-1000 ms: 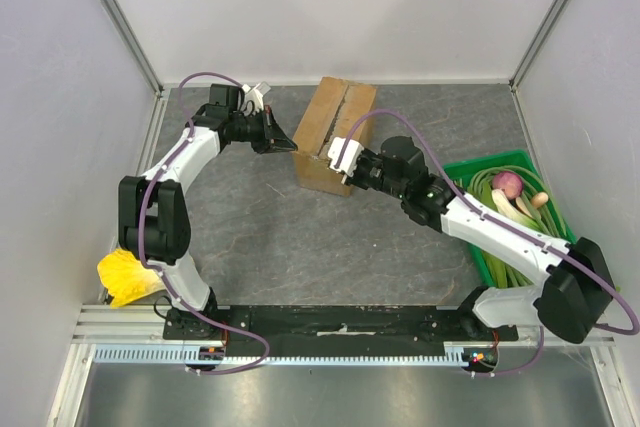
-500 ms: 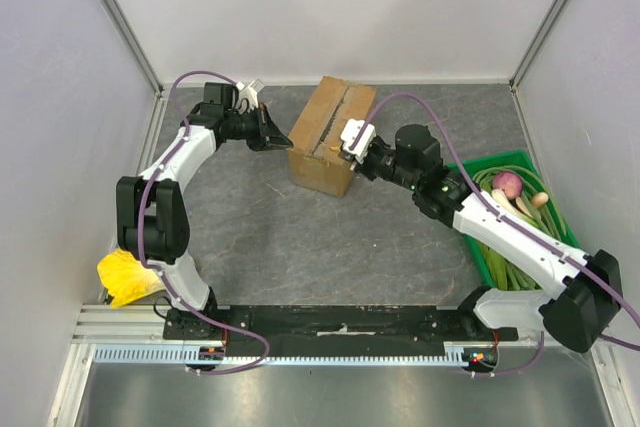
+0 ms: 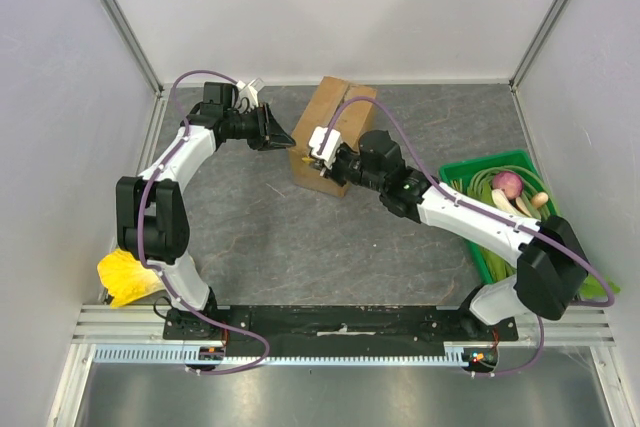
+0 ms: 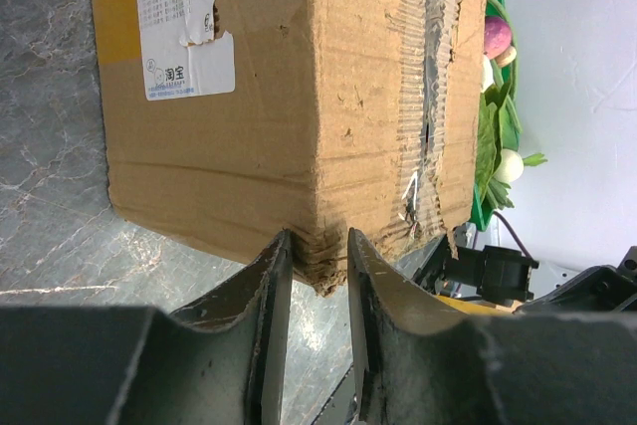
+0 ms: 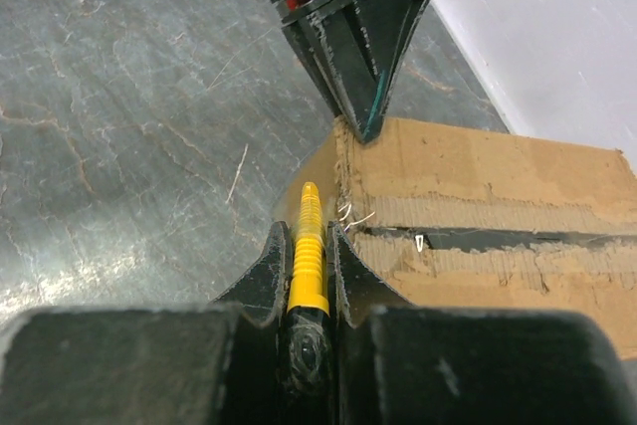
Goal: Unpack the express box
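1. brown corrugated cardboard first: the express box (image 3: 315, 112) stands on the grey tabletop (image 3: 250, 227) close to its far edge, roughly midway between the left and right edges, with its top flaps lying flat.
2. the centre seam (image 5: 478, 236) looks ragged in both wrist views, with a dark gap running along it. a white shipping label (image 4: 184, 27) is stuck on one side wall.
3. the left gripper (image 4: 317, 266) sits at the box corner that faces the tabletop's left edge. its jaws are narrowly parted with the corner edge in the gap; i cannot tell whether the pads touch the card.
4. the right gripper (image 5: 307, 236) is clamped on a ridged yellow tool (image 5: 309, 211). the tool's tip points at the near end of the seam, right at the box's end wall.
5. a green crate (image 3: 485, 161) of vegetables stands at the right edge of the tabletop, well apart from the box.
6. judgement: the step in hand is working the seam open with the tool. no flap is lifted and nothing is out yet, so the unpacking looks to be at an early stage.
7. the next move likely calls for the tool tip to enter the gap and run along the seam. meanwhile the left gripper should brace the corner, since a light box could slide or turn under the push.
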`<state>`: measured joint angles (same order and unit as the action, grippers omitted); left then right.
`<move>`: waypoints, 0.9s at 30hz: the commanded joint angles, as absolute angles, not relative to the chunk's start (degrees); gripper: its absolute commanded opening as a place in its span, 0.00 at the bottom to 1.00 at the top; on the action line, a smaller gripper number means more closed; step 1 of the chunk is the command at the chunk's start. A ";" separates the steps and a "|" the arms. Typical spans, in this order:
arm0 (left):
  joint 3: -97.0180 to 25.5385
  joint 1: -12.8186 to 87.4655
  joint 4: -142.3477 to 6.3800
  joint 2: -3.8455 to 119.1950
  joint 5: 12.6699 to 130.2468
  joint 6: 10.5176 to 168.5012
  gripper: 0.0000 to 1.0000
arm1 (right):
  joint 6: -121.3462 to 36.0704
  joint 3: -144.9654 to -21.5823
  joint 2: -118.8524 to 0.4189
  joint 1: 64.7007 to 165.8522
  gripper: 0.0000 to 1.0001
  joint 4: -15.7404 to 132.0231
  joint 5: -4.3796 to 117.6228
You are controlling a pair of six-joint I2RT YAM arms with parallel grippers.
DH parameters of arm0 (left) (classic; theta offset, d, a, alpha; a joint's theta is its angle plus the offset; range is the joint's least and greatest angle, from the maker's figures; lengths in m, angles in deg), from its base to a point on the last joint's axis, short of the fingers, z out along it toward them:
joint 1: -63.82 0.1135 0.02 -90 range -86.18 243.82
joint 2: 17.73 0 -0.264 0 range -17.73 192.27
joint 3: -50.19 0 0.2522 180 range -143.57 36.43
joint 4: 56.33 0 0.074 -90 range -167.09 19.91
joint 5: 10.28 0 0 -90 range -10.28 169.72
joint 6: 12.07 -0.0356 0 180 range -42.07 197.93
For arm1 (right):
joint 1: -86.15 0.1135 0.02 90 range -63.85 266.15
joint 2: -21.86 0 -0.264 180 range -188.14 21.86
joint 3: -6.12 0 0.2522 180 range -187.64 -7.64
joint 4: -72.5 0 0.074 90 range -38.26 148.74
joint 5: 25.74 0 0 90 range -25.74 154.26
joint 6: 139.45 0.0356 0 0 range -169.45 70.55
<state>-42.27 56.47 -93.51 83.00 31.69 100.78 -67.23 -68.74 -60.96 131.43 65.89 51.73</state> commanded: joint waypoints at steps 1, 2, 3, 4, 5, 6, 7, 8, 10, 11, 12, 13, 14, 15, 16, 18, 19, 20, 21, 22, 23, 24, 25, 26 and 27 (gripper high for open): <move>-43.20 56.70 -91.36 82.02 29.80 100.08 0.34 | -65.63 -69.96 -61.10 131.76 0.00 75.42 55.56; -43.20 56.70 -91.44 82.11 29.88 100.08 0.34 | -65.36 -69.69 -61.19 131.76 0.00 76.04 55.82; -43.29 56.70 -91.36 82.11 29.97 100.08 0.34 | -65.10 -69.52 -61.11 131.76 0.00 77.10 56.52; -43.29 56.70 -91.44 82.20 29.97 100.17 0.34 | -65.01 -69.34 -61.19 131.76 0.00 77.45 56.62; -43.29 56.70 -91.44 82.29 29.97 100.08 0.34 | -65.01 -69.34 -61.19 131.76 0.00 77.63 56.79; -43.29 56.70 -91.53 82.38 30.06 100.17 0.34 | -65.10 -69.08 -61.28 131.76 0.00 78.16 57.40; -43.29 56.70 -91.53 82.46 30.06 100.08 0.34 | -65.27 -68.90 -61.37 131.76 0.00 78.25 57.58; -43.29 56.70 -91.53 82.46 29.89 100.17 0.34 | -65.53 -68.90 -61.46 131.76 0.00 78.25 57.67; -43.29 56.70 -91.62 82.46 29.97 100.17 0.34 | -66.06 -68.90 -61.89 131.76 0.00 77.46 57.67; -43.29 56.70 -91.53 82.64 29.97 100.17 0.34 | -66.24 -68.99 -62.07 131.76 0.00 77.11 57.67; -43.29 56.79 -91.62 82.64 30.06 100.17 0.34 | -66.33 -68.99 -62.25 131.76 0.00 76.67 57.50; -43.29 56.70 -91.53 82.64 30.06 100.17 0.34 | -66.33 -68.99 -62.42 131.76 0.00 76.58 57.41; -43.29 56.70 -91.62 82.73 29.97 100.25 0.34 | -66.33 -68.90 -62.51 131.76 0.00 76.49 57.23; -43.29 56.70 -91.62 82.81 30.06 100.17 0.34 | -66.24 -68.90 -62.60 131.76 0.00 76.32 57.14; -43.20 56.70 -91.62 82.90 30.15 100.25 0.34 | -66.15 -68.90 -62.69 131.85 0.00 76.14 56.53; -43.29 56.70 -91.80 82.90 30.24 100.17 0.34 | -65.98 -68.99 -62.95 131.76 0.00 75.62 56.18; -43.29 56.70 -91.80 82.90 30.24 100.17 0.34 | -65.80 -68.99 -63.12 131.85 0.00 75.44 56.09; -43.29 56.70 -91.80 82.90 30.32 100.25 0.34 | -65.80 -68.99 -63.13 131.85 0.00 75.17 55.91; -43.29 56.79 -91.88 82.99 30.24 100.25 0.33 | -65.80 -68.90 -63.30 131.77 0.00 74.74 55.83; -43.29 56.70 -91.80 82.99 30.15 100.25 0.33 | -65.80 -68.90 -63.39 131.76 0.00 74.47 55.83; -43.29 56.70 -91.88 82.99 30.24 100.17 0.33 | -65.80 -68.73 -63.39 131.85 0.00 73.95 55.74; -43.29 56.70 -91.80 82.99 30.15 100.08 0.32 | -65.80 -68.64 -63.48 131.94 0.00 73.85 55.74; -43.29 56.70 -91.80 82.99 30.15 100.08 0.31 | -65.80 -68.46 -63.30 131.94 0.00 73.85 56.09; -43.20 56.70 -91.80 83.08 30.06 100.17 0.30 | -65.89 -68.03 -63.30 131.94 0.00 73.77 56.09; -43.20 56.70 -91.80 83.08 30.15 100.17 0.29 | -65.89 -67.85 -63.21 131.85 0.00 73.68 56.18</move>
